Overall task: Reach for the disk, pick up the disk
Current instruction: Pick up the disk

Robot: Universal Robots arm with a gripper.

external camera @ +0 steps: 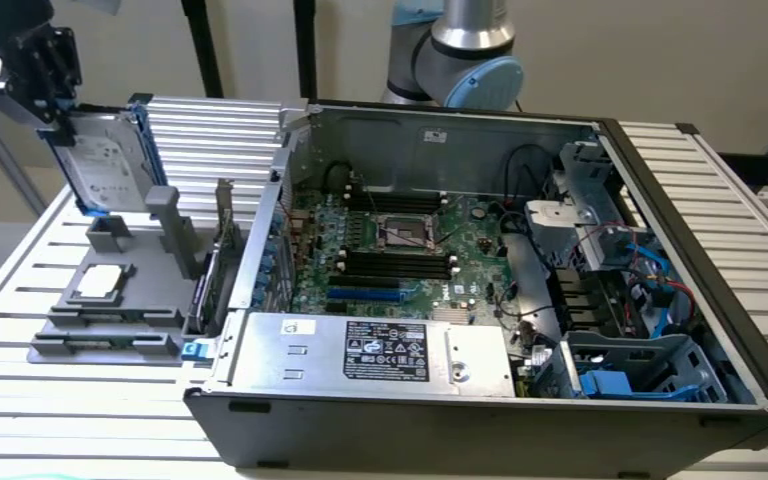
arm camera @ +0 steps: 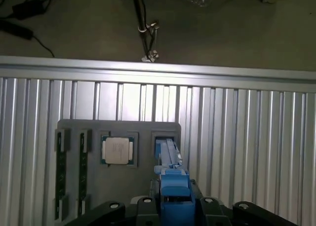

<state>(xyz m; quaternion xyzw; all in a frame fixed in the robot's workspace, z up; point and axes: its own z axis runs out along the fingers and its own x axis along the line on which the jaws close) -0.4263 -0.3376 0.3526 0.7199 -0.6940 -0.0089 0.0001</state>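
Nearest on the slatted table (external camera: 91, 425) lay one open computer case (external camera: 491, 425). One silver power-supply box (external camera: 277, 350) sat against its near wall, and behind it lay the green motherboard (external camera: 478, 250). Beyond the far wall of the case rose the arm's base (external camera: 464, 55).

Just beside the case, toward the table's edge on the exterior view's left, lay one grey tray (external camera: 77, 325). Its near end carried two long narrow slots (arm camera: 60, 171), each with a green strip inside. Further in rested one square silver chip (external camera: 101, 283), flat in its pocket.

Behind the chip, over the far end of the tray, stood the single disk (external camera: 101, 160), upright on its narrow end, with its blue carrier (arm camera: 174, 186) around it. The gripper (external camera: 64, 108) had its jaws closed on the top end of the disk, one finger at each side of the carrier. The lower end of the disk was at the tray's holder; I cannot tell if it was free of it. One grey post (external camera: 164, 215) of the tray stood very near the disk, between it and the case wall.
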